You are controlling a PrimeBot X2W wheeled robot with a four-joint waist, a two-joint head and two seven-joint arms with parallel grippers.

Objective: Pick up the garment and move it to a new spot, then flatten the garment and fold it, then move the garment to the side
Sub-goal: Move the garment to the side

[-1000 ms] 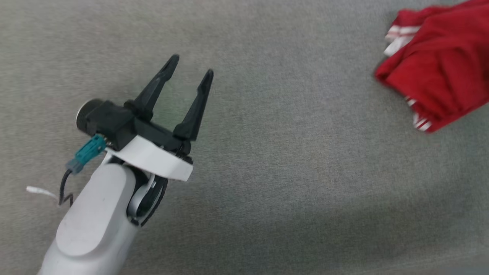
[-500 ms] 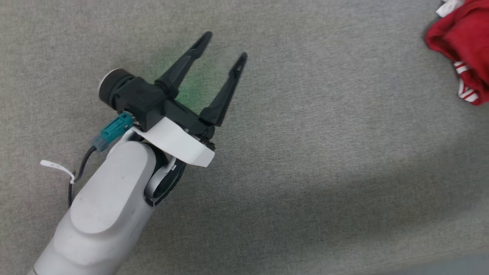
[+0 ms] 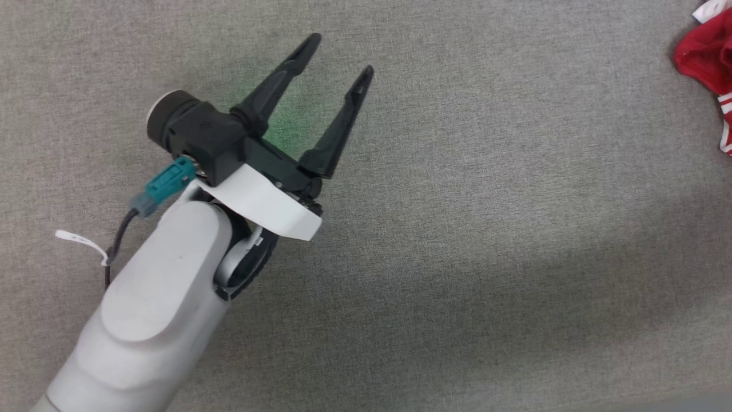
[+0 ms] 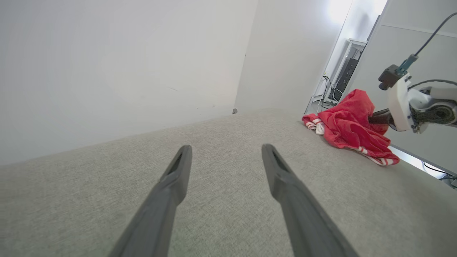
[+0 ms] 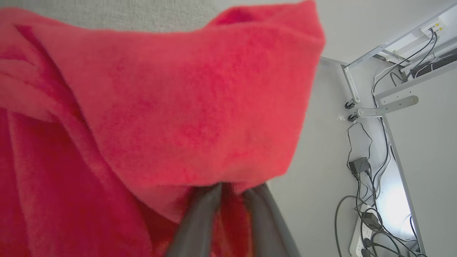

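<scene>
The garment (image 4: 348,125) is a crumpled red shirt with striped trim, on the grey table near its far edge in the left wrist view. One fold is pulled up to a peak. My right gripper (image 4: 373,117) is shut on that fold, and red cloth (image 5: 160,107) drapes over its nearly closed fingers (image 5: 200,221). In the head view only an edge of the garment (image 3: 706,57) shows at the upper right. My left gripper (image 3: 341,55) hovers open and empty over bare table, far left of the garment, its fingers (image 4: 175,178) spread wide.
The grey fabric-covered table (image 3: 486,229) spreads all around the left gripper. A white wall (image 4: 125,71) stands behind it. Past the table's edge by the garment, cables and a power strip (image 5: 367,214) lie on the floor beside a metal desk frame (image 5: 385,103).
The garment has gone right and up in the head view, now mostly beyond its edge. The open left gripper has shifted up and right. The table's shadow has shifted too, so the camera moved.
</scene>
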